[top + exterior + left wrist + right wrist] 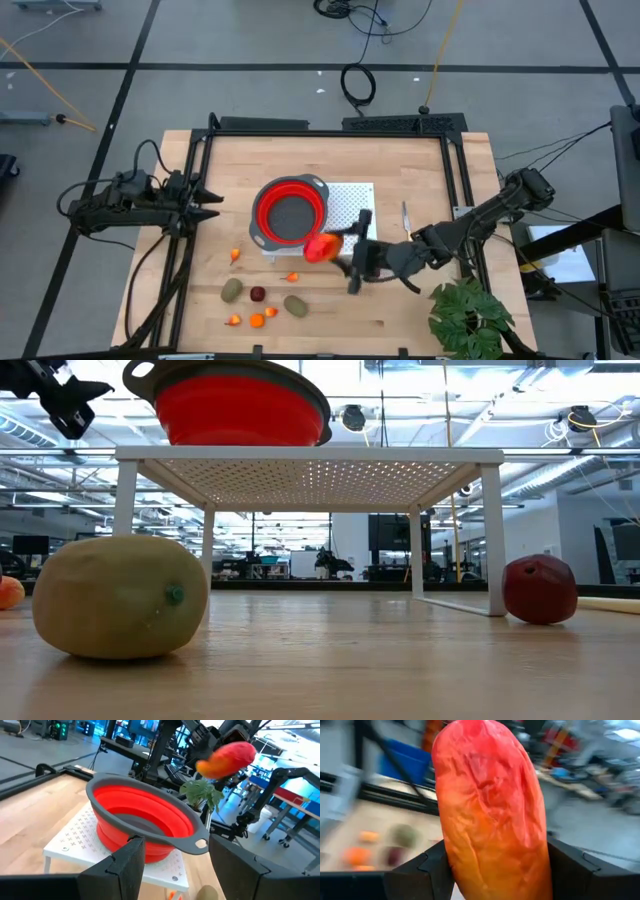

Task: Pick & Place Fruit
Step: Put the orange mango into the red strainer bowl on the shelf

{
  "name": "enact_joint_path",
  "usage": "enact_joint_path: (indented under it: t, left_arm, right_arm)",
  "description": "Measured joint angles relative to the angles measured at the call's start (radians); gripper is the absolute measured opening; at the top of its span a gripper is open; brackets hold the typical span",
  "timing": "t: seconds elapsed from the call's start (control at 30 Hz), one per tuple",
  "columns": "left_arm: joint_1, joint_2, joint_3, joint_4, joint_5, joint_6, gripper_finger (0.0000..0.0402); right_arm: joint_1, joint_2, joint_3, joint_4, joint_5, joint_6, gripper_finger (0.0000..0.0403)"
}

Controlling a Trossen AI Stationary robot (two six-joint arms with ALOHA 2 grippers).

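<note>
Mango (490, 810) fills right claw (335, 250); low view shows only tabletop fruit.

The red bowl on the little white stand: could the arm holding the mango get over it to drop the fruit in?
Probably yes. The right hand holds the mango just beside the red bowl, whose open top has nothing over it. The left hand waits off to the bowl's other side.

Mango (320, 248): red-orange-yellow oblong, clamped between the right pincer (340, 250) fingers, lifted off the worktop (420, 310). Two olive-brown ovals (232, 290) (296, 305) lie on the worktop beyond the pincer's tip, a dark red ball (258, 294) between them. Small orange bits (256, 321) scattered around those, well apart from the pincer.
</note>
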Motion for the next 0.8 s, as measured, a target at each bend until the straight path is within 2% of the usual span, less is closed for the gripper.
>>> enact_joint_path:
  t: [0.1,0.33,0.57,0.67,0.8]
  left_arm:
    - [0.0,0.0,0.0,0.001,-0.001,-0.036,0.0216]
    - [0.0,0.0,0.0,0.067,-0.002,-0.08,0.0216]
    - [0.0,0.0,0.0,0.138,-0.002,-0.082,0.0216]
    - [0.0,0.0,0.0,0.145,-0.002,-0.086,0.0216]
    - [0.0,0.0,0.0,0.155,-0.002,-0.086,0.0216]
  right_arm:
    - [-0.024,0.0,0.0,0.001,0.109,-0.126,0.0237]
    - [-0.075,0.0,0.0,0.001,0.291,-0.432,0.0235]
    - [-0.106,0.0,0.0,0.005,0.463,-0.633,0.0238]
    - [-0.111,0.0,0.0,0.005,0.507,-0.68,0.0237]
    - [-0.11,0.0,0.0,0.005,0.503,-0.682,0.0238]
